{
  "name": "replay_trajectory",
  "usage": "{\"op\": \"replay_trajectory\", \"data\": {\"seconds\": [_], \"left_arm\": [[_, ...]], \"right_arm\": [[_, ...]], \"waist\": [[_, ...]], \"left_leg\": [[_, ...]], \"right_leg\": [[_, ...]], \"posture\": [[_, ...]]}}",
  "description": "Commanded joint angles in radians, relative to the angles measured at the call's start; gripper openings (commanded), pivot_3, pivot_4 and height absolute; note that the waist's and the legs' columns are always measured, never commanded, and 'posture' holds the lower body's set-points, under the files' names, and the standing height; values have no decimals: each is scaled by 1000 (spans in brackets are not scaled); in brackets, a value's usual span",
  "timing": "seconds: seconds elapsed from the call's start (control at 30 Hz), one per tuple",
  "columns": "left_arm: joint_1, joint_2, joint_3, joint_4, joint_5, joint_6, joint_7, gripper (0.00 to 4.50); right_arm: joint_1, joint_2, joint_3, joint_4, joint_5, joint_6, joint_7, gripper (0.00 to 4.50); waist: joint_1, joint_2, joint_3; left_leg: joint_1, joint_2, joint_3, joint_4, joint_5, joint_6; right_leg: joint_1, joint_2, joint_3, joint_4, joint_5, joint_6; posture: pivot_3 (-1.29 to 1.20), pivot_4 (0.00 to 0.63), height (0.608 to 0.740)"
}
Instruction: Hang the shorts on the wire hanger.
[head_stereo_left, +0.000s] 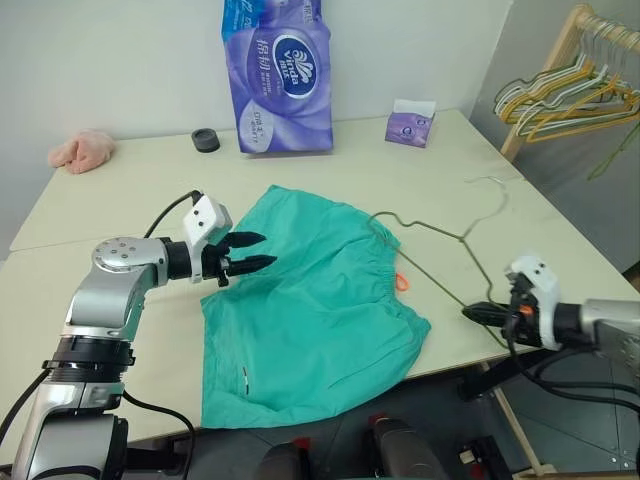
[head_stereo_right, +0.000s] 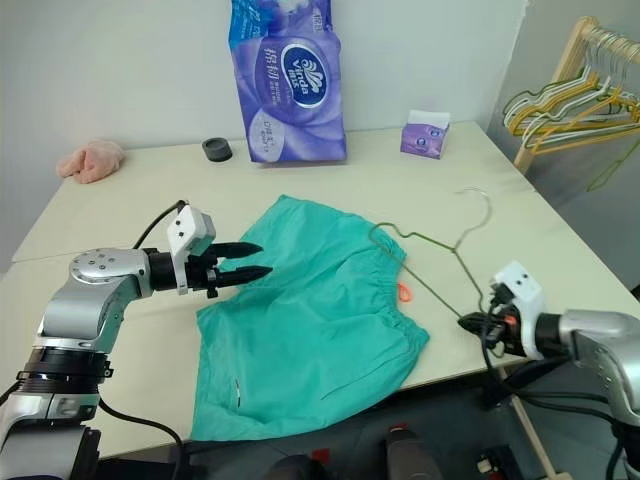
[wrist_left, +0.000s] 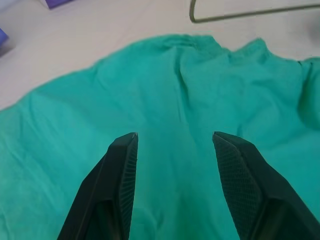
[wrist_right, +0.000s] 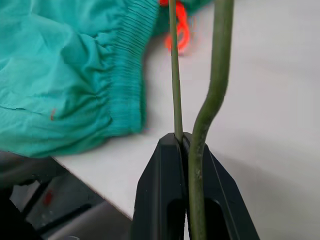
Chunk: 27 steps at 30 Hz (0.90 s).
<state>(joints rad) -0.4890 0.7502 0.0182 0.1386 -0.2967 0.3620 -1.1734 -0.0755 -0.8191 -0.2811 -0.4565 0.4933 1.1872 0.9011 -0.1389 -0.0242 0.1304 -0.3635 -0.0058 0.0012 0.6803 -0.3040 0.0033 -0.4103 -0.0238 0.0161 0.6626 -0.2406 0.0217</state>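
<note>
Left eye view, and the shorts lie spread flat on the pale table, teal-green, the gathered waistband turned toward the robot's right with the small orange tag poking out beside it. The left gripper hovers at the left edge of the fabric, its two black fingers parted with a clear gap between them and nothing inside that gap; the left wrist view looks straight down those spread fingers onto bare green cloth. Over on the right, the right gripper sits at the near table edge, pinched tight on the wire hanger. The right wrist view shows the thin olive wire running right into the closed fingertips, waistband and orange tag just beyond. The hanger itself is held up over the table, one shoulder near the waistband, hook pointing toward the far right corner. Further back stand a purple pack of tissue rolls, a small purple tissue box, a dark round object and a pink cloth, with a rack of hangers off to the right
</note>
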Motion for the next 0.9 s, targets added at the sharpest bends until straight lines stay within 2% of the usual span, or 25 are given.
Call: {"op": "replay_trajectory", "data": {"seconds": [0.03, 0.3, 0.6, 0.9], "left_arm": [[-22, 1, -14, -33, -13, -12, -20, 2497], [-28, -9, -40, -41, -4, -19, -25, 2497], [-32, -21, -34, -58, -1, -34, 16, 2497], [-23, -8, -18, -53, 10, -49, 50, 2497]], "right_arm": [[61, 14, -96, -39, 52, 74, -43, 0], [141, 38, -63, -32, 84, 122, -110, 0], [42, 37, 42, -21, 135, 116, -123, 0], [-56, -14, 125, -44, 151, 63, -99, 0]], "waist": [[-3, 0, 0], [-25, 0, 0], [-31, 0, 0], [-30, 0, 0]], "left_leg": [[0, 0, 0, 0, 0, 0], [0, 1, 0, -1, 0, 0], [0, 1, 0, -1, 0, 0], [0, 1, 0, -1, 0, 0]], "right_leg": [[0, 0, 0, 0, -1, 1], [0, 2, 1, 0, -2, 2], [0, 3, 1, -1, -2, 3], [0, 3, 1, -2, -2, 3]], "posture": [[-287, 117, 740], [-286, 117, 740], [-268, 115, 740], [-259, 115, 740]]}}
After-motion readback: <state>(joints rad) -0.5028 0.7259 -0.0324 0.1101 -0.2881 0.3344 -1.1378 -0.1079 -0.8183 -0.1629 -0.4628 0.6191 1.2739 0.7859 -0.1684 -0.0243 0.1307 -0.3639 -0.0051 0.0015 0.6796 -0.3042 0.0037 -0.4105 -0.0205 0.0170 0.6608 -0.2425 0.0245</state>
